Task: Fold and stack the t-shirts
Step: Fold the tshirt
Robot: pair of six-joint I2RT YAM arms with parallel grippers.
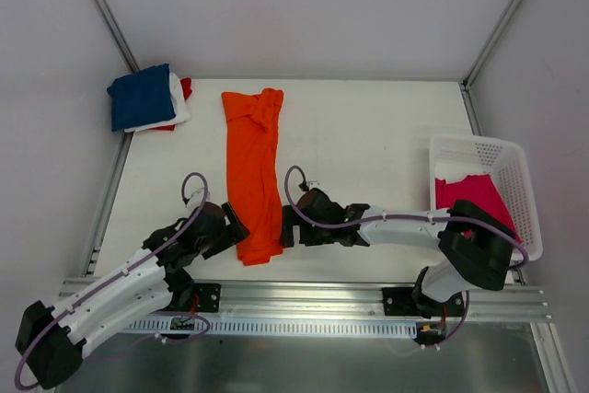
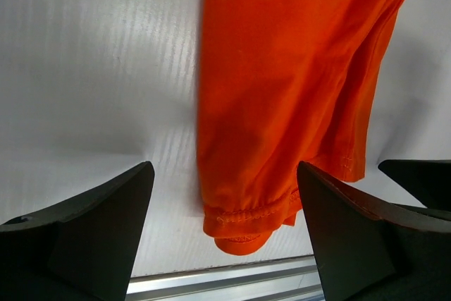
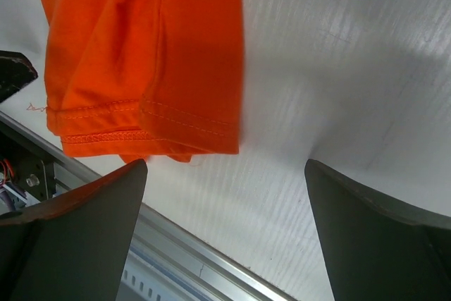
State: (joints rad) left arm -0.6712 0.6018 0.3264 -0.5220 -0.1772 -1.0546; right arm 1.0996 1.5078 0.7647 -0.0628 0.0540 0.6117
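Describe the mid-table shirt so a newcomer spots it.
On the white table, look just left of centre. The orange t-shirt lies there as a long narrow strip. Neighbours differ: navy-topped stack in the far-left corner, pink shirt in the basket.

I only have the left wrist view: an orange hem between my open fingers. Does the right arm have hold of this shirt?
Observer: No. The right fingers stand open beside the near end of the orange t-shirt, on the side opposite yours, gripping nothing.
Operator: How does the shirt lie overall?
Observer: As a long narrow strip running from the near edge toward the far side, bunched at its far end.
Operator: Where is the stack?
Observer: At the far left corner of the table: a navy t-shirt on top, edges of a white t-shirt and a red t-shirt beneath.
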